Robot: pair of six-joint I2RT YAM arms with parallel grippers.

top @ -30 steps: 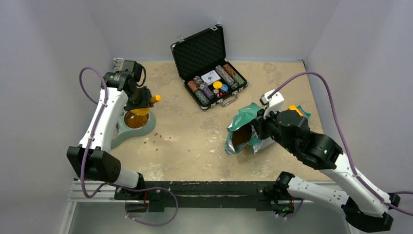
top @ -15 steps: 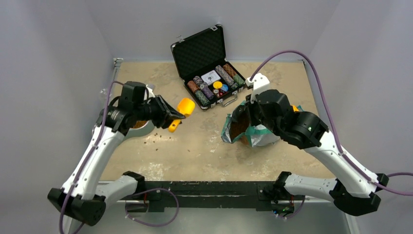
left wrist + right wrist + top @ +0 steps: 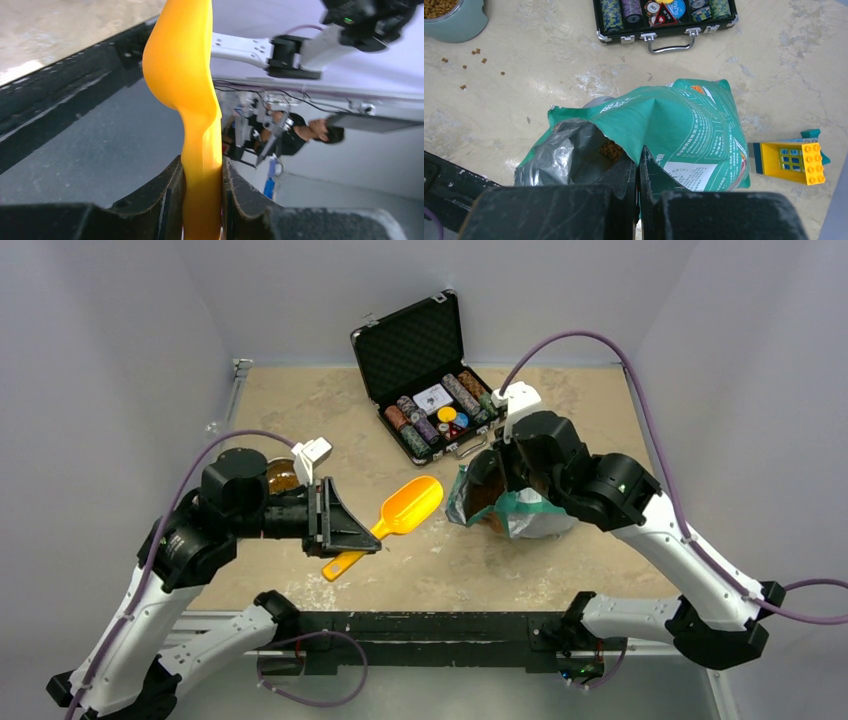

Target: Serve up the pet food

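Since the earlier frame, the left gripper (image 3: 372, 537) has carried the scoop (image 3: 410, 505) away from the bowl (image 3: 459, 25) and toward the pouch (image 3: 684, 130). The pouch has shifted slightly toward the case (image 3: 435, 390).

**End effector state.** The left gripper is clamped on the scoop's handle. The cup extends ahead of the fingertips and shows no pellets. The right gripper (image 3: 639, 160) is closed on the pouch's upper rim and holds the mouth open just left of its fingertips.

**Location of the pet food.** The pet food (image 3: 611, 149) sits inside the pouch mouth, just left of the right fingertips. A further portion already lies in the bowl, well beyond them to the left.

**Handling.** The pellets are small, dry, light and free-flowing, so they will likely roll off a tilted scoop. Keep the cup level. The pouch is a soft film that buckles, so grip it at the rim. The scoop is rigid plastic and is taken by the handle.

**Count.** One scoop, one pouch, one bowl and one case. About six loose pellets (image 3: 474, 51) lie on the table (image 3: 549, 60). One toy block (image 3: 794, 162) lies right of the right gripper.
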